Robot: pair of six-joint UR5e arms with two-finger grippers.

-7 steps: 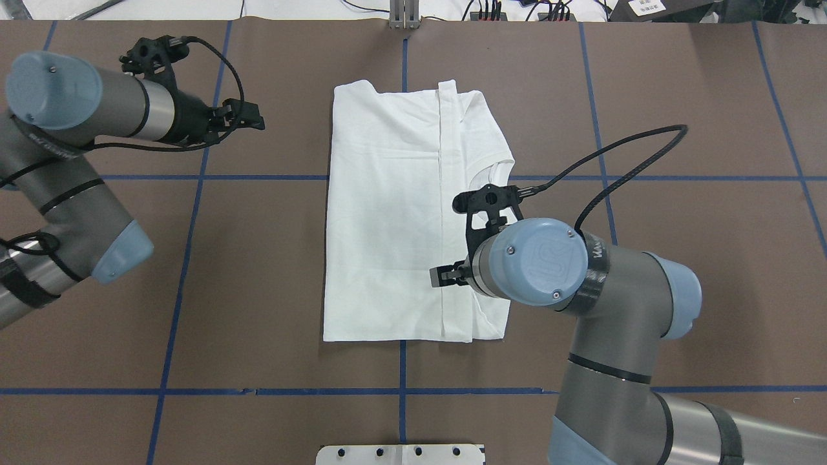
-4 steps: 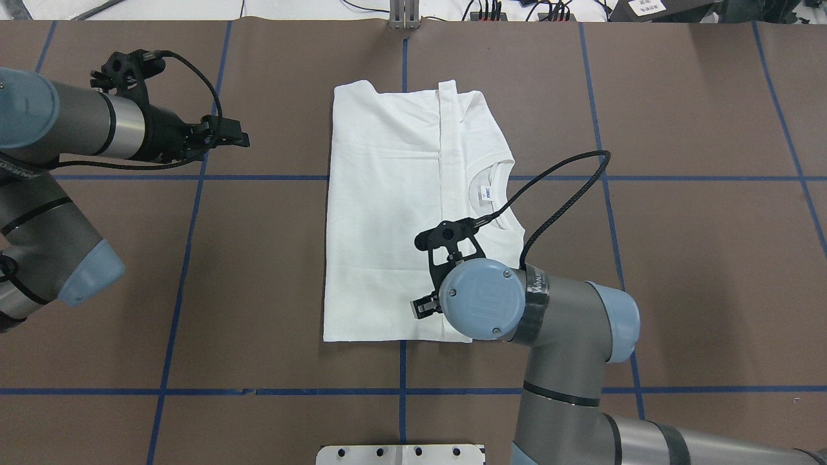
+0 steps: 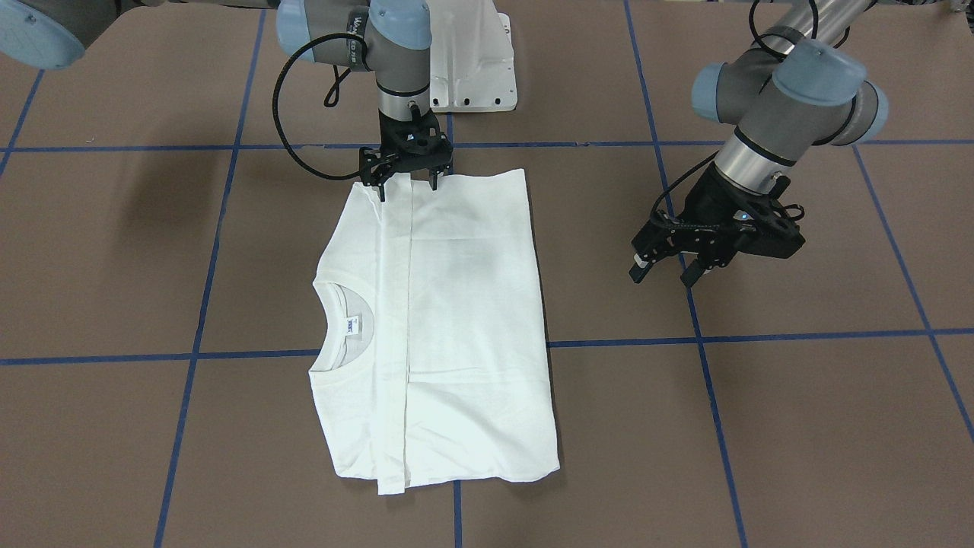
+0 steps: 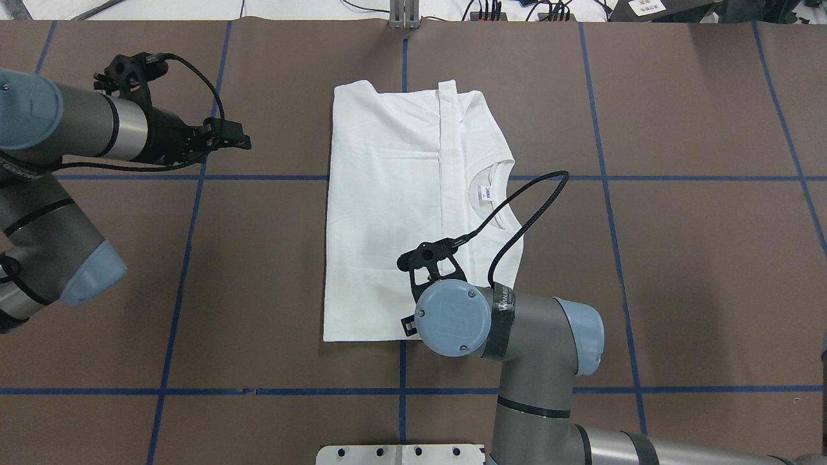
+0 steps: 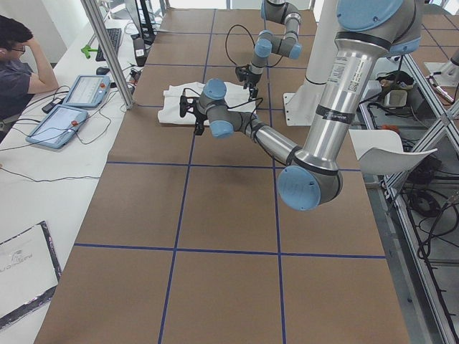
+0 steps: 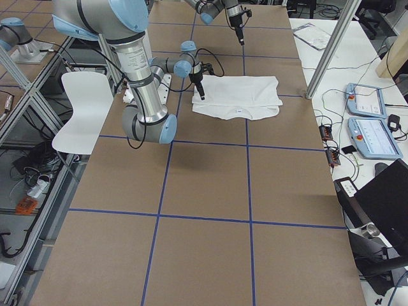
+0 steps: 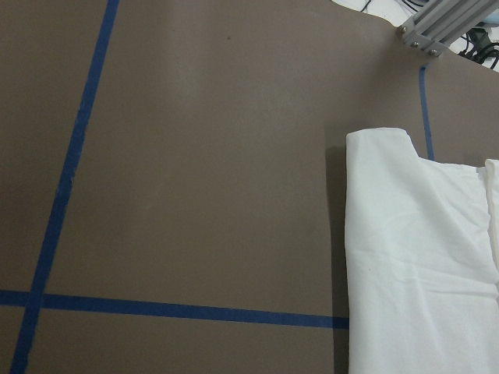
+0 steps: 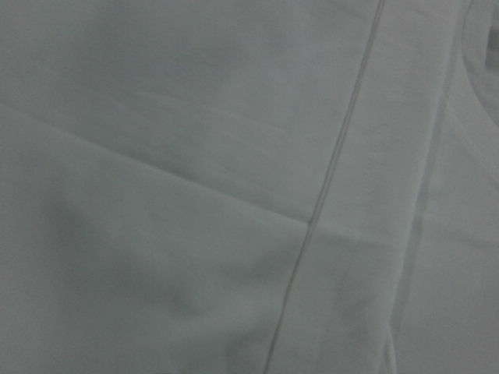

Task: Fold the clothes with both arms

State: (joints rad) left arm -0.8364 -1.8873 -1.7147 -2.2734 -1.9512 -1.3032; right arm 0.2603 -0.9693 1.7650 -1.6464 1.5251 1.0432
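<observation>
Right hand [image 3: 408, 188] nearer shirt [image 3: 464, 320] edge, overhead-hidden

Right gripper [image 3: 407, 186] and left gripper [image 3: 662, 274] both point downward, jaws apart

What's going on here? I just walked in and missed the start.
A white T-shirt is being folded by two arms; it lies partly folded on the table. The right gripper is open, pointing down at one edge of the shirt. The left gripper hangs open over the table beside it, holding nothing.
</observation>
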